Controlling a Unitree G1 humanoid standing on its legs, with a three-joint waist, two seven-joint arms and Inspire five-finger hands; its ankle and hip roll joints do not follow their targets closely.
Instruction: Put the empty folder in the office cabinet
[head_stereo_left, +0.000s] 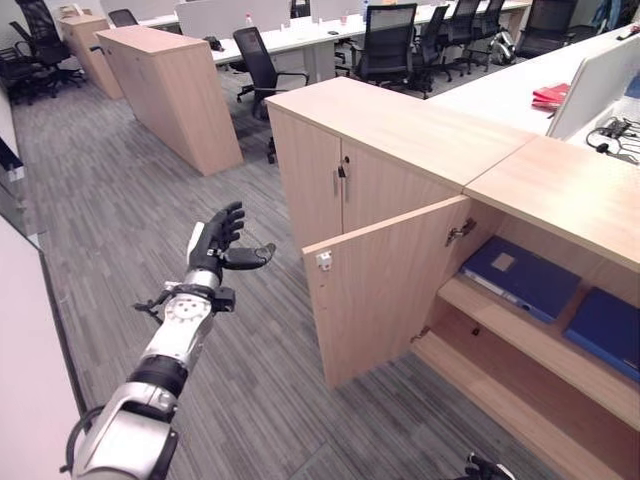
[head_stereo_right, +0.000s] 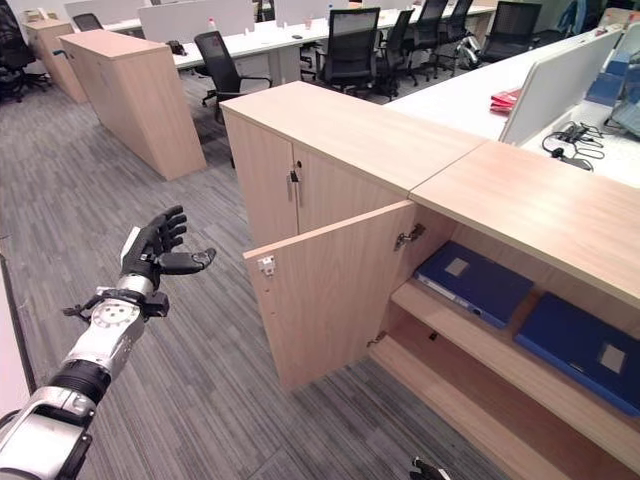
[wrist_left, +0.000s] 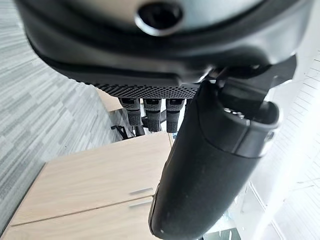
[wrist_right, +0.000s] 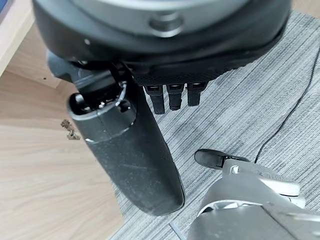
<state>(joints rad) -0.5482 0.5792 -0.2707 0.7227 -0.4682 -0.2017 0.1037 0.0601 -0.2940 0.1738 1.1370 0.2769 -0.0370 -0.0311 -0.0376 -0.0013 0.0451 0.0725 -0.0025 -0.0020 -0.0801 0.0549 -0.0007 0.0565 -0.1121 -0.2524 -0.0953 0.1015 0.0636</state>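
Note:
Two blue folders lie flat on the middle shelf of the open office cabinet (head_stereo_left: 540, 195): one (head_stereo_left: 520, 275) just inside the doorway, the other (head_stereo_left: 605, 330) further right. The cabinet's door (head_stereo_left: 380, 290) stands swung out towards me. My left hand (head_stereo_left: 215, 245) is raised over the carpet to the left of that door, apart from it, open with straight fingers and the thumb out, holding nothing. Its thumb (wrist_left: 210, 170) faces the open cabinet door. My right hand (wrist_right: 130, 155) hangs low by the cabinet's lower shelf, open and empty.
A closed two-door cabinet (head_stereo_left: 340, 180) adjoins the open one on the left. Another tall cabinet (head_stereo_left: 170, 90) stands further back on the left. Desks and several black office chairs (head_stereo_left: 385, 45) fill the far side. Red items (head_stereo_left: 550, 95) lie on a white desk.

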